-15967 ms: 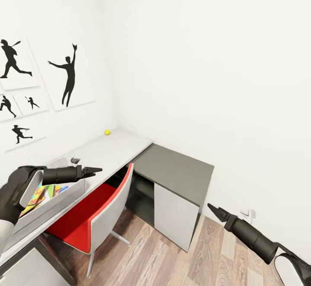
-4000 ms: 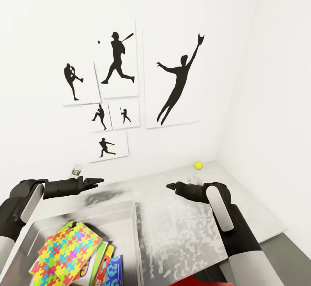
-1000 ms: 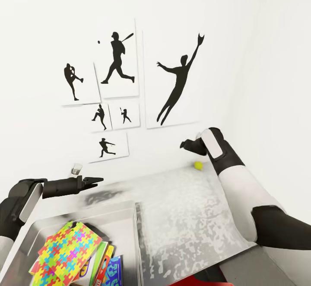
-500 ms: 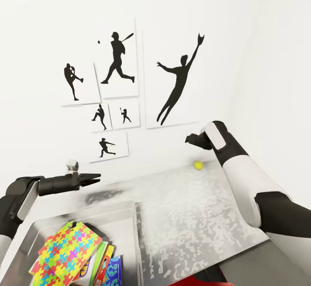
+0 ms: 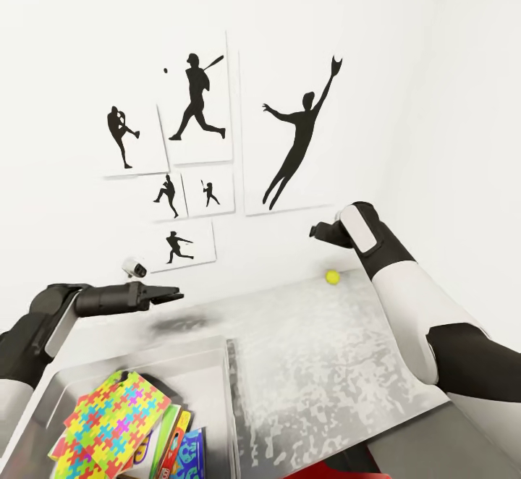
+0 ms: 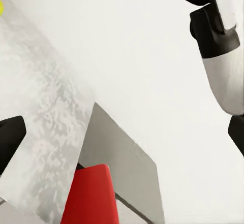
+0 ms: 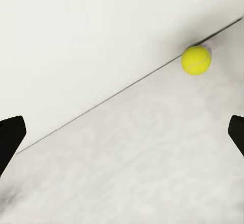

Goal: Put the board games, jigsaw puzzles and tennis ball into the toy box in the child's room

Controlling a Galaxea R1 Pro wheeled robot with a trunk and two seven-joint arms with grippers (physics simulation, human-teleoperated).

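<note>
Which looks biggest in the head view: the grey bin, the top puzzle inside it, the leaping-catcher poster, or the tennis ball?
1. Bin, though cut off by the picture's edge.
2. Poster looks clearly bigger in spread than the puzzle, though the puzzle is nearer the camera.
3. Tennis ball, by far the smallest.

No readable text, label, brand or number showing; lettering on game boxes (image 5: pixel 177 441) lying in toy box (image 5: pixel 233 392) too small to make out.
</note>
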